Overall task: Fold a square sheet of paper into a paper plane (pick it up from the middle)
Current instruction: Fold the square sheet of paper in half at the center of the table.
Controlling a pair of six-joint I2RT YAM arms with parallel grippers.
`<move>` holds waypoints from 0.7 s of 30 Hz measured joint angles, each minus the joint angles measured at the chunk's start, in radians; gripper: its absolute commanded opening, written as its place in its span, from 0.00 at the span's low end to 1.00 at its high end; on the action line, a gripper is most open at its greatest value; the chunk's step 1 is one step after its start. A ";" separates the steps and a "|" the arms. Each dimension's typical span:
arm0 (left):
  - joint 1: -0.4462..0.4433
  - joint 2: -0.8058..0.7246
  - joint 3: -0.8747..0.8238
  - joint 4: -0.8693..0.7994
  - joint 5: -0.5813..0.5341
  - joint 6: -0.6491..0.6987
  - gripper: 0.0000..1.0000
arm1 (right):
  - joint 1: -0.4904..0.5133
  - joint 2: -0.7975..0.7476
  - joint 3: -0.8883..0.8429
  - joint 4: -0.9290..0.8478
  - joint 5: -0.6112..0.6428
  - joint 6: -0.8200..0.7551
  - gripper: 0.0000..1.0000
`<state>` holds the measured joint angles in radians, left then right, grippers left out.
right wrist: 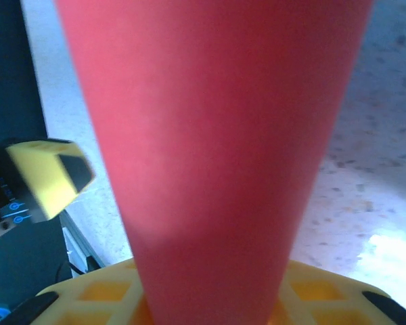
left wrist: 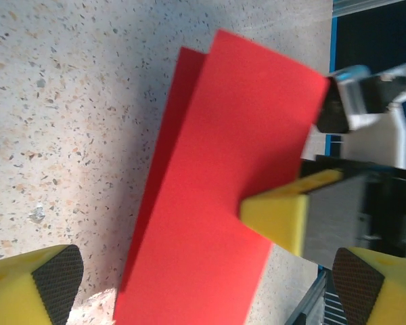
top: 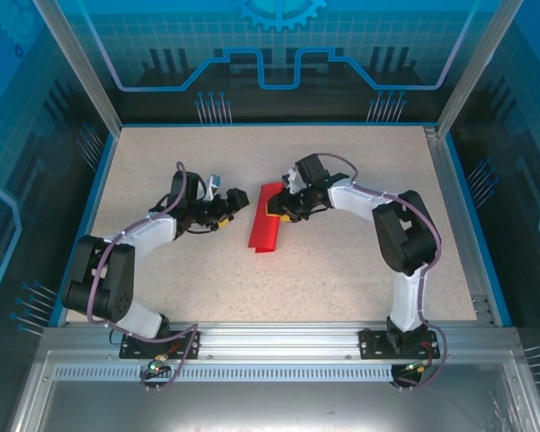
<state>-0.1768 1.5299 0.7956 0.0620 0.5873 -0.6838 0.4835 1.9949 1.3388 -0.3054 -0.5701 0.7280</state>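
Note:
The square sheet of paper (top: 263,227) is bright red and lies folded into a long strip in the middle of the table, one layer showing past the other's edge (left wrist: 216,196). My right gripper (top: 276,209) is at the strip's right edge. One of its yellow fingers (left wrist: 277,213) rests on the paper's edge. In the right wrist view the paper (right wrist: 210,149) runs up from between my yellow fingers (right wrist: 88,298) and hides how they stand. My left gripper (top: 229,203) is open just left of the strip, its pads (left wrist: 54,274) wide apart.
The speckled tabletop (top: 342,279) has blue rims at the sides and back. An aluminium rail (top: 279,337) carrying both arm bases runs along the near edge. The left gripper's yellow fingertip (right wrist: 51,176) sits close beside the paper.

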 measured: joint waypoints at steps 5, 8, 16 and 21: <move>-0.008 0.049 0.000 0.014 0.048 0.001 0.98 | -0.020 0.044 0.000 -0.046 0.017 -0.032 0.56; -0.031 0.084 0.000 0.013 0.059 0.002 0.98 | -0.024 0.044 0.000 -0.072 0.040 -0.054 0.67; -0.075 0.138 0.037 0.003 0.071 0.005 0.94 | -0.055 -0.028 -0.070 -0.099 0.107 -0.066 0.74; -0.088 0.174 0.068 0.002 0.102 0.011 0.85 | -0.068 -0.065 -0.115 -0.087 0.122 -0.055 0.74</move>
<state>-0.2646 1.7039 0.8639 0.0639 0.6891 -0.6731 0.4160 1.9301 1.2236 -0.3920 -0.4480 0.6731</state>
